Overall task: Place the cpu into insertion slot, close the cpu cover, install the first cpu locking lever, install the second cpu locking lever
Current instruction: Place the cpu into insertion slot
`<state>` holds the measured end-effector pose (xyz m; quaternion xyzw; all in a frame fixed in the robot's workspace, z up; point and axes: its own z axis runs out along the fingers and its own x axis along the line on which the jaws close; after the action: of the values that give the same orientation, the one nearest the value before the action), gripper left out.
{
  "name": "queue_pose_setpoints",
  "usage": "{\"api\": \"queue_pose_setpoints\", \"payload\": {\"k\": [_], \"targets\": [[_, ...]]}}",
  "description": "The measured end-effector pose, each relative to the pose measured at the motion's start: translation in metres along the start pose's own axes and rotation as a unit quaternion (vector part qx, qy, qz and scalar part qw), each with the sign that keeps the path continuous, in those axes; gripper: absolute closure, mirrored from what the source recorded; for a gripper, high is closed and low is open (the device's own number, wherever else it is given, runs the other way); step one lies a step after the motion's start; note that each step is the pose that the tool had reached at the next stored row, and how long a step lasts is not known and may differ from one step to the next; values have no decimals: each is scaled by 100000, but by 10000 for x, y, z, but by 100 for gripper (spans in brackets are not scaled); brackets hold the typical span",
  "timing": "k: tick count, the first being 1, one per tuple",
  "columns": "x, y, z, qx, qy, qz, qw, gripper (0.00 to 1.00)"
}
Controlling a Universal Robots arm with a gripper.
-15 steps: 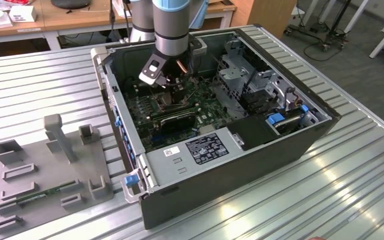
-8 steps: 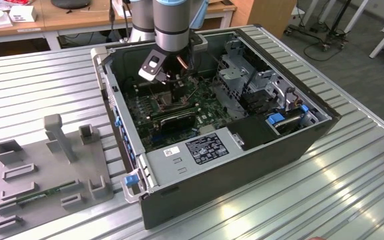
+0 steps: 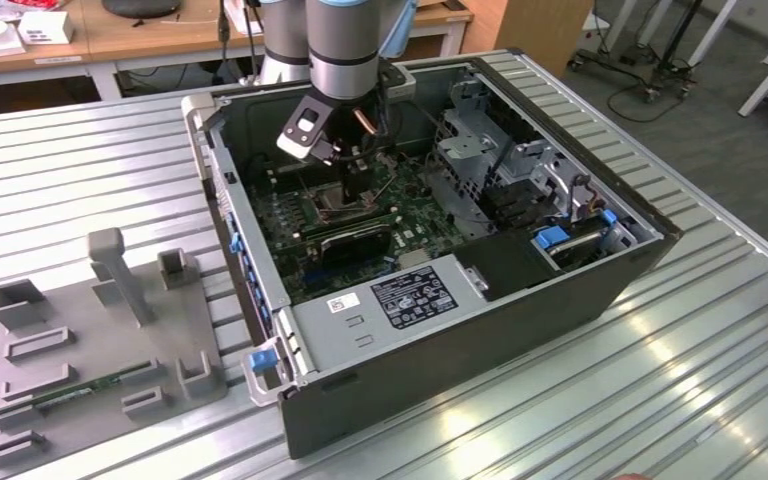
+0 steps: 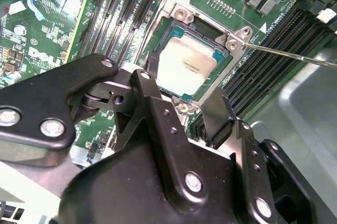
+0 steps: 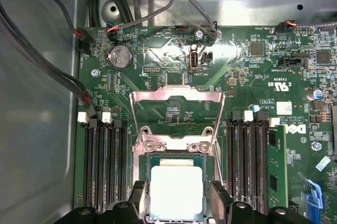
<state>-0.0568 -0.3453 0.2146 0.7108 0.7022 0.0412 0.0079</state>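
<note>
While chip (image 5: 176, 192) is sitting in socket (image 5: 177, 159) | gripper (image 5: 177, 187) is hovering spread astride it | open cover (image 5: 176, 113) beyond is seemingly awaiting closing.

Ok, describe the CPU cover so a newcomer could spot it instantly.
Inside the open computer case lies the green motherboard. Beside the CPU seated between its black memory slots, the CPU cover is flipped open: a silvery frame whose window shows green board.

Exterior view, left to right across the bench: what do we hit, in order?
In order: grey fixture plate → blue case latch → gripper → metal drive cage → blue drive caddy.
</note>
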Motion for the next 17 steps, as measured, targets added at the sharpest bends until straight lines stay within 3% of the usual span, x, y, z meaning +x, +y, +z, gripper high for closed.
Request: {"api": "queue_pose_setpoints", "payload": {"k": [4,6,10,15,17], "targets": [[0,0,0,-3,4,0,100000,41],[0,0,-1,1,-3,0,100000,54],[0,0,-2,-1,-2,-2,100000,65],[0,0,-2,2,-3,0,100000,89],[0,0,-3,2,-4,0,100000,89]]}}
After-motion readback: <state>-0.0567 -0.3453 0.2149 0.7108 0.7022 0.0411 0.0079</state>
